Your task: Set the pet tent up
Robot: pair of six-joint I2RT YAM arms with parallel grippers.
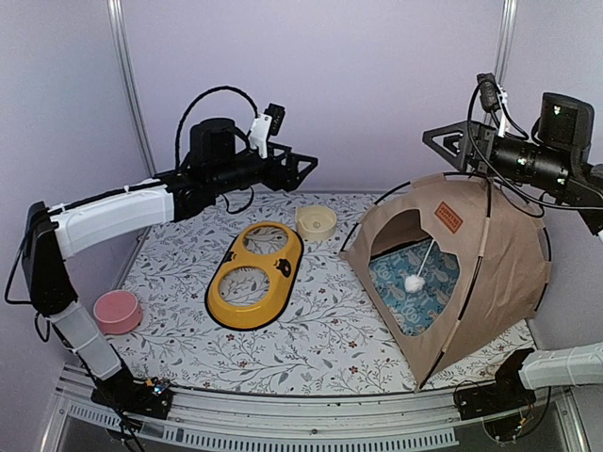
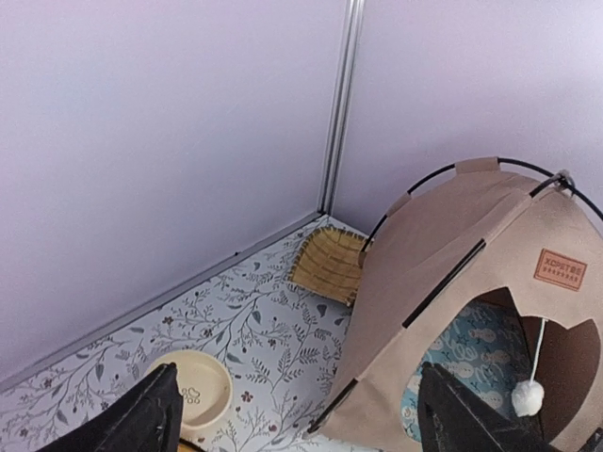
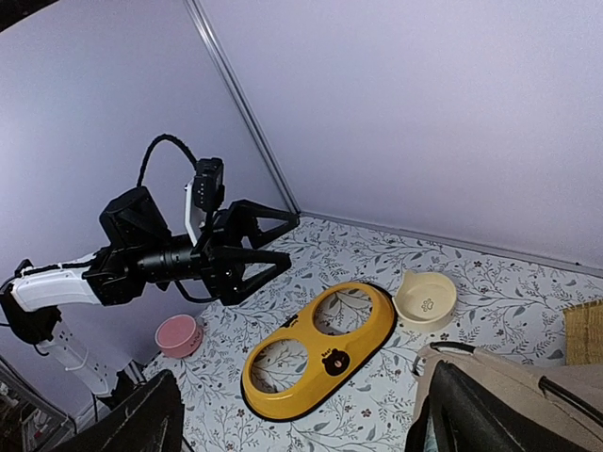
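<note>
Not yet finished, the pet tent [image 1: 471, 273] is standing, left gripper [image 3: 288, 237] and right gripper [image 1: 439, 141] held wide, empty, pending another grasp.

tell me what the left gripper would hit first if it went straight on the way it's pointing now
Probably the wall by the back right corner: the left gripper points past the tent's side, with nothing visible between. Depth is unclear, so it could meet the pet tent instead.
</note>
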